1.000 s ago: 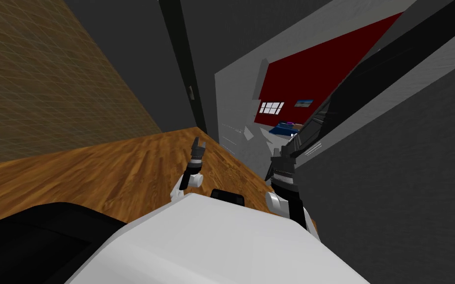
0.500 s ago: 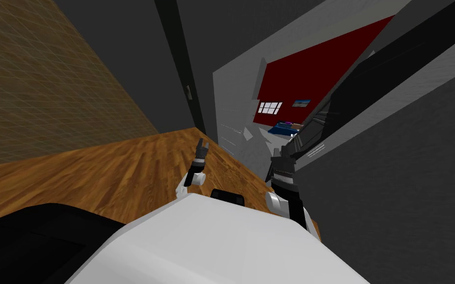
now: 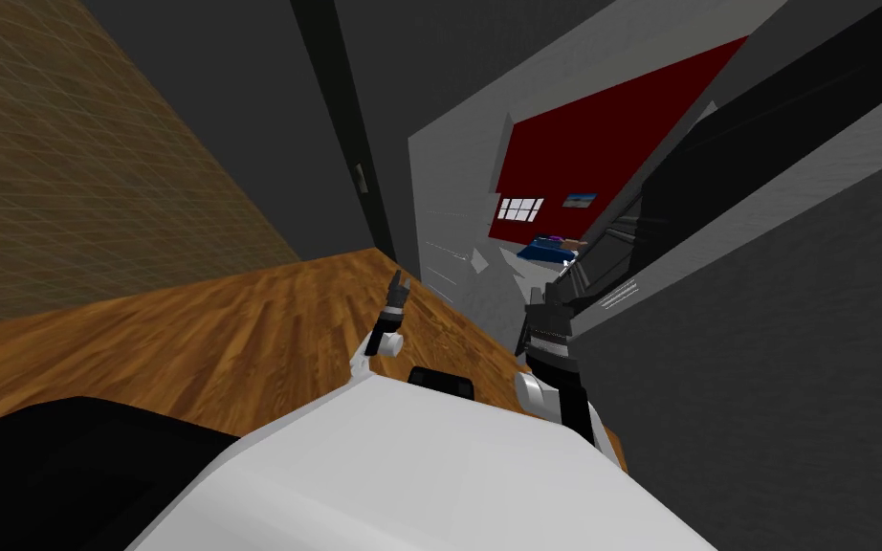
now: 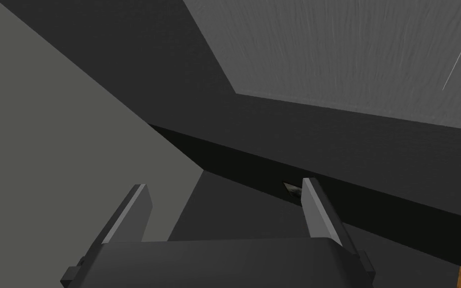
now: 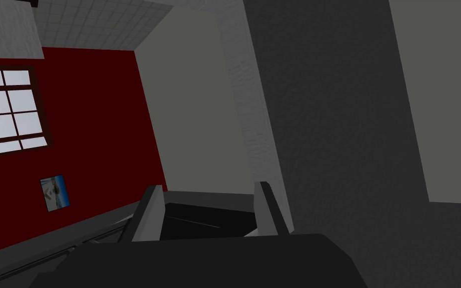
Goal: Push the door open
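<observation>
The black door [image 3: 716, 158] slants up along the right of the head view, swung partly inward. Past it shows a room with a dark red wall [image 3: 602, 143]. My right gripper [image 3: 537, 293] is at the door's near lower edge. In the right wrist view the right gripper [image 5: 209, 186] is open, with the black door [image 5: 199, 220] just beyond its fingers. My left gripper [image 3: 399, 279] hangs over the wooden floor near the dark door jamb [image 3: 334, 105]. The left wrist view shows the left gripper [image 4: 224, 185] open and empty, facing the jamb [image 4: 324, 170] and its small metal plate [image 4: 290, 189].
A brown wall [image 3: 76, 172] bounds the wooden floor [image 3: 219, 335] on the left. A dark grey wall [image 3: 793, 383] stands close on my right. A light grey panel [image 3: 449, 220] edges the opening on its left. The red room has a window [image 3: 524, 209] and a blue object [image 3: 544, 251].
My left gripper has moved a little to the right and forward, toward the doorway. The head view has shifted slightly. The right gripper stays at the door's edge.
</observation>
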Motion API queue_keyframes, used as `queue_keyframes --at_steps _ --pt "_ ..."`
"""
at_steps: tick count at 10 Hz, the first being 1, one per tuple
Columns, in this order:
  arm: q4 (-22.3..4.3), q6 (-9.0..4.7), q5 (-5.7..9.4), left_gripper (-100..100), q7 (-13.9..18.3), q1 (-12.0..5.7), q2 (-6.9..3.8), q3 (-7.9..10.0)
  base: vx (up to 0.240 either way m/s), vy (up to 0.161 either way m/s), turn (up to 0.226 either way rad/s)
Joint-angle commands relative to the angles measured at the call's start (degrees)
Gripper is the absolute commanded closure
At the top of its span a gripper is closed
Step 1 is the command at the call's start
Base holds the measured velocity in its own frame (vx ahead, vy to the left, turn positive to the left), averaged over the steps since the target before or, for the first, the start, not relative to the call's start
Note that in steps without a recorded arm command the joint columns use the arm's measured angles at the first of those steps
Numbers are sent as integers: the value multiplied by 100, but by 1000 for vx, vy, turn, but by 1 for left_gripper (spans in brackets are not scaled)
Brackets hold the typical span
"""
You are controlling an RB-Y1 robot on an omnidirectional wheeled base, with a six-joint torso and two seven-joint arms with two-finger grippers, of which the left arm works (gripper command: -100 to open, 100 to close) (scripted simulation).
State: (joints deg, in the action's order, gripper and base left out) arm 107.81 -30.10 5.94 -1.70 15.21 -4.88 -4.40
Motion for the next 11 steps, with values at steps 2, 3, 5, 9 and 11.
queue_keyframes --at_steps 2,3,5,9,11 --pt "-352 19 53 -100 -30 -217 -22 -77 105 37 -47" --pt "-608 43 96 -100 -52 -379 -36 -138 131 43 -95" --pt "-871 68 139 -100 -74 -545 -46 -200 128 51 -60" --pt "-1403 119 228 -100 -120 -880 -60 -325 91 40 -51" --pt "-1674 145 273 -100 -143 -1051 -61 -388 96 48 -56"
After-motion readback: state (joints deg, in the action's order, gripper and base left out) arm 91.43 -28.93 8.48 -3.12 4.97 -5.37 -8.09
